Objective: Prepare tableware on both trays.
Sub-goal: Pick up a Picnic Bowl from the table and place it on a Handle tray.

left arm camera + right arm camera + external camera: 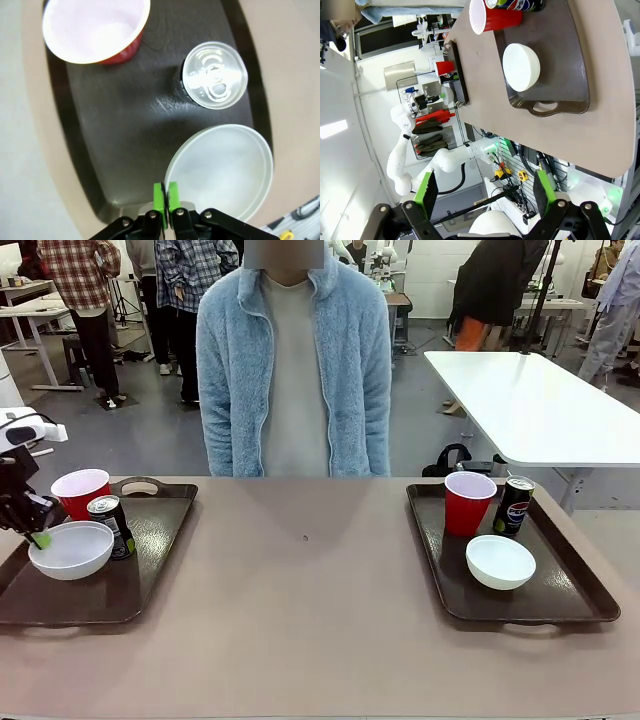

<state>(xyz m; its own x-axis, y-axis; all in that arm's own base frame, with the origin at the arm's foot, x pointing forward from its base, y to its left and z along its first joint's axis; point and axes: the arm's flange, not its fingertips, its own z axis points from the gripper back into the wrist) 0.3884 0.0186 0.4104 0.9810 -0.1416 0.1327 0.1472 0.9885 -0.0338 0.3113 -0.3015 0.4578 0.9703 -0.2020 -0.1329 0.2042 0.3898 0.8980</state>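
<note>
Your left gripper (41, 537) sits at the near left rim of the white bowl (71, 549) held above the left tray (140, 585). In the left wrist view its jaws are together, the green pads (159, 196) nearly touching just at the bowl's edge; the thin rim is pinched between them. On that tray the red cup (81, 493) stands at the far side, and the dark can (110, 525) stands between cup and bowl, touching or almost touching the bowl. The can's label is too small to read from the front; from the wrist you see only its silver top (214, 75) with the pull tab.

On the right tray (570, 592) a second red cup (469, 502) stands at the far edge, with a can (513, 506) just beside it showing a Pepsi logo. A second white bowl (500, 562) rests nearer you, apart from both.

Your right gripper (486, 187) hangs high off the counter's (300, 630) edge, jaws wide apart and holding nothing. A person in a light blue fleece (293, 360) stands at the far side.
</note>
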